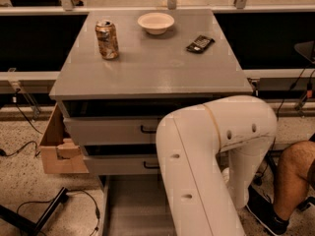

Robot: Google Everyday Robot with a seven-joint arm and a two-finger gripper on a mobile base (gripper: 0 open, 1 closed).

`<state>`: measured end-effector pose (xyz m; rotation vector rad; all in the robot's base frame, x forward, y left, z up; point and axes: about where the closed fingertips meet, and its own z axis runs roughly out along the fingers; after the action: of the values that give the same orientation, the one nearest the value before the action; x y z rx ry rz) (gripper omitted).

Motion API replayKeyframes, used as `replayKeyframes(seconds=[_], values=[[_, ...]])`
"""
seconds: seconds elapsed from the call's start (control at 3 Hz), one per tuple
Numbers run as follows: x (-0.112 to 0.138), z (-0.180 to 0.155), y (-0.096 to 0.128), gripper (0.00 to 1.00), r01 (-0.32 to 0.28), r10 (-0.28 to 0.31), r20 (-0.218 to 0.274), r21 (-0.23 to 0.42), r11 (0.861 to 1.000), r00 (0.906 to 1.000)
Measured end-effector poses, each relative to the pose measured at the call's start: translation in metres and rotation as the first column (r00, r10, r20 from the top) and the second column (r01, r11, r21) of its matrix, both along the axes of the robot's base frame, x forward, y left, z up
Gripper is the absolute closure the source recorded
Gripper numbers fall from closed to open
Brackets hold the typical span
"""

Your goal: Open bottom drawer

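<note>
Though gripper out of view, grey top (162, 68) w/ can (107, 39), bowl (155, 22).

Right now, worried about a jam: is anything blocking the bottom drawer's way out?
Nothing visible does; the bottom drawer already sticks out toward the camera. The white arm hides its right side and the pincer.

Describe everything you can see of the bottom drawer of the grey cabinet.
The grey-painted bottom drawer stands pulled out towards the camera, at the lowest level. The visible part of its plain tray is bare, and a raised left wall shows. Its front and handle are out of view. The white robot arm covers its right side. The pincer is not in view.
</note>
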<state>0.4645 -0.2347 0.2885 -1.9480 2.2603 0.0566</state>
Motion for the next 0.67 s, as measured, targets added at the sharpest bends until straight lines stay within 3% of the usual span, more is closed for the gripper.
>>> replayKeyframes(seconds=[0.67], values=[[-0.057,0.101,-0.040,1.00,0.080,-0.084,0.108,0.041,0.996,0.9905]])
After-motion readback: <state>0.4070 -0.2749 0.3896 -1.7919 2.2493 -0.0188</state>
